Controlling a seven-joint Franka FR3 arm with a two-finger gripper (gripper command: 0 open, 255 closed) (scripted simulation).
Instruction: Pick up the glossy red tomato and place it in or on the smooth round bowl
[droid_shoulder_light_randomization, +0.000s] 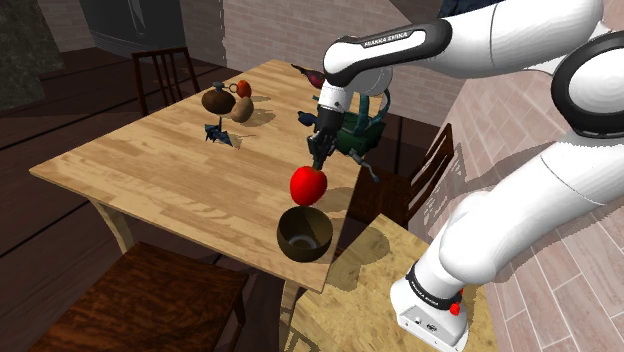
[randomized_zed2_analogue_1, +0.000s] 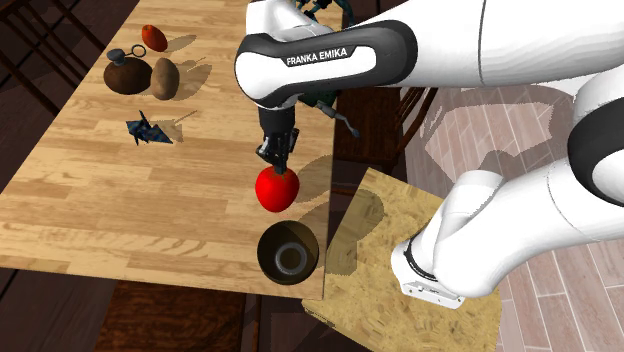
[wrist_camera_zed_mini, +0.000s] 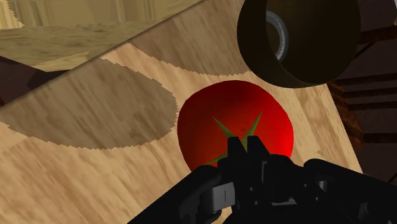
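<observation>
Tomato in the jaws, beside the bowl

Tomato hangs under the gripper, whose jaws pinch its stem end, just beside the dark bowl at the wooden table's edge. A brown jug stands well apart.

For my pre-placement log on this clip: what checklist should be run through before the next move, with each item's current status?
1. Grip: end effector shut on tomato: ok.
2. tomato above bowl: not ok, it sits beside the rim.
3. bowl upright, opening facing up: ok.
4. Stretch between tomato and bowl free of other things: ok.
5. tomato lifted clear of table: ok.
</observation>
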